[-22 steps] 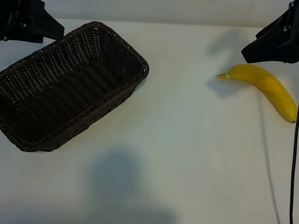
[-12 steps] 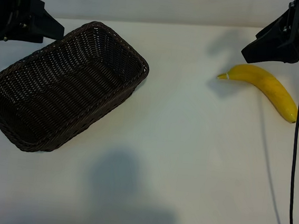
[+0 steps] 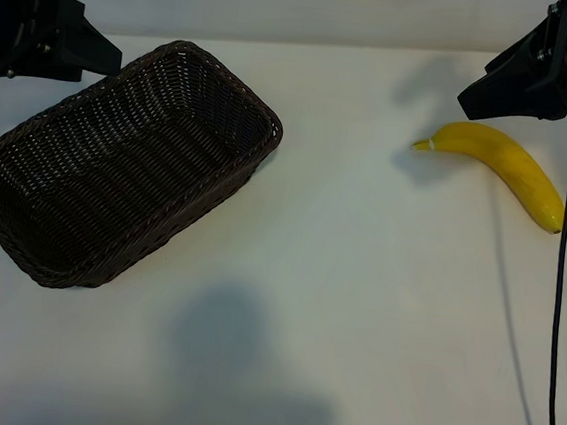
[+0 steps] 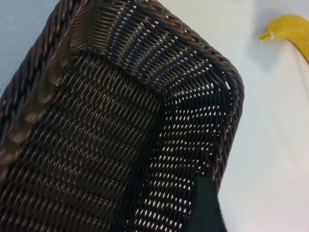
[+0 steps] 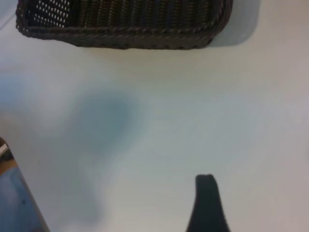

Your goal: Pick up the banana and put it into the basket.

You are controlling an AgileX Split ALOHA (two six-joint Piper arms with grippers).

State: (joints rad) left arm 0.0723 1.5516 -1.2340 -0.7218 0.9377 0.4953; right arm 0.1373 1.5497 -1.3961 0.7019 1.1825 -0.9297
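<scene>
My right gripper (image 3: pixel 472 98) hangs released above the banana (image 3: pixel 509 166), arm cut off; left gripper (image 3: pixel 106 55), half out of frame, is released by the basket (image 3: pixel 117 166).

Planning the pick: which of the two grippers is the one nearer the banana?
The right gripper, at the exterior view's upper right, hangs well above the banana's height. The left gripper sits across the table, by the basket.

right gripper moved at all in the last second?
No. The right gripper hangs at the same spot high over the table, matching both earlier exterior pictures.
</scene>
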